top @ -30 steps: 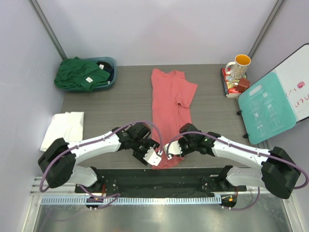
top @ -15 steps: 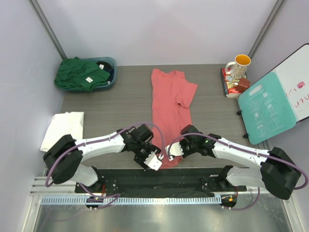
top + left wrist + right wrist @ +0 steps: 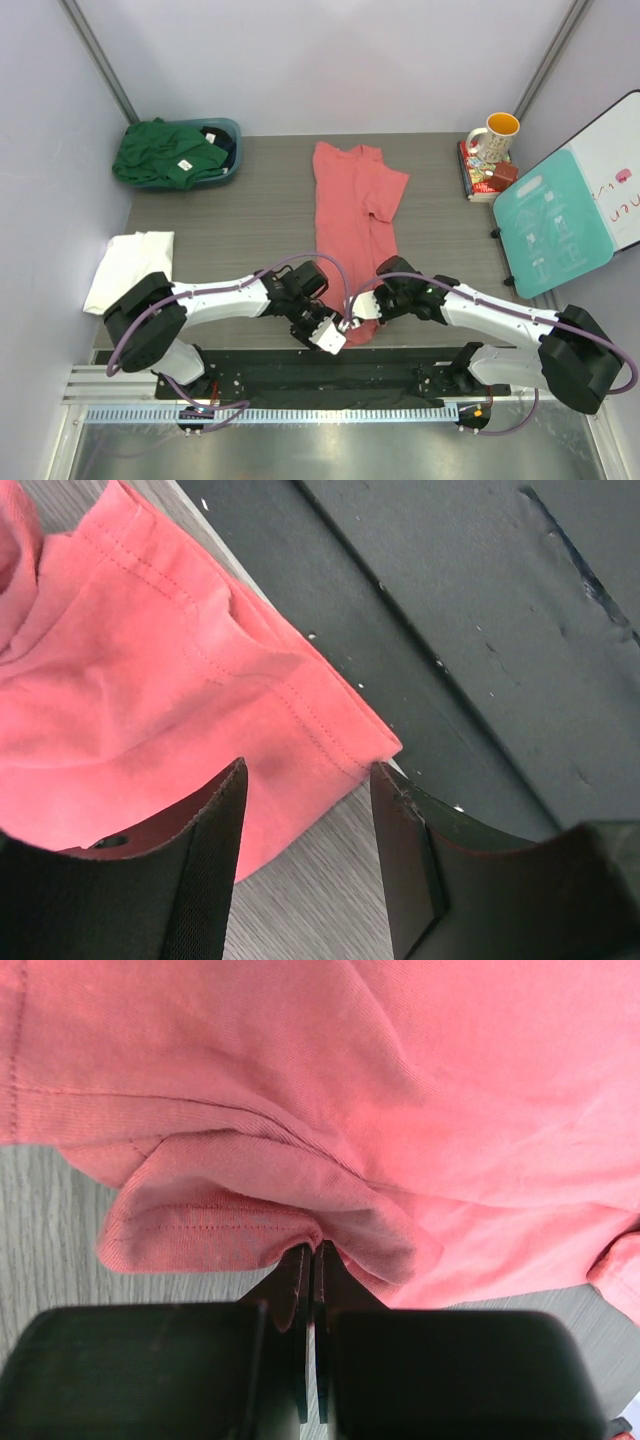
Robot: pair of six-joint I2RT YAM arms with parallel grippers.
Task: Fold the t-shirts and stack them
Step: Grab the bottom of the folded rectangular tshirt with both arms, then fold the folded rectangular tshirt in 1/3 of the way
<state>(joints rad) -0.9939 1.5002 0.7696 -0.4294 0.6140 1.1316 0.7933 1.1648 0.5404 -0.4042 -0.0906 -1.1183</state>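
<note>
The coral-red t-shirt (image 3: 352,210) lies lengthwise down the middle of the table, folded narrow, its hem near the front edge. My right gripper (image 3: 362,306) is shut on the hem's right part, and the cloth bunches over its closed jaws in the right wrist view (image 3: 315,1250). My left gripper (image 3: 334,335) is open at the hem's left corner (image 3: 330,730), its jaws straddling the cloth edge without touching it. The white t-shirt (image 3: 131,265) lies folded at the left edge. The dark green t-shirt (image 3: 166,153) is heaped over the teal tub.
A teal tub (image 3: 230,135) stands at the back left. A mug (image 3: 494,135) sits on books (image 3: 482,178) at the back right, beside a teal and white board (image 3: 570,205). A black mat (image 3: 470,610) runs along the table's front edge.
My left gripper has moved right and toward the front edge, reaching the hem's left corner. My right gripper has closed on the hem.
</note>
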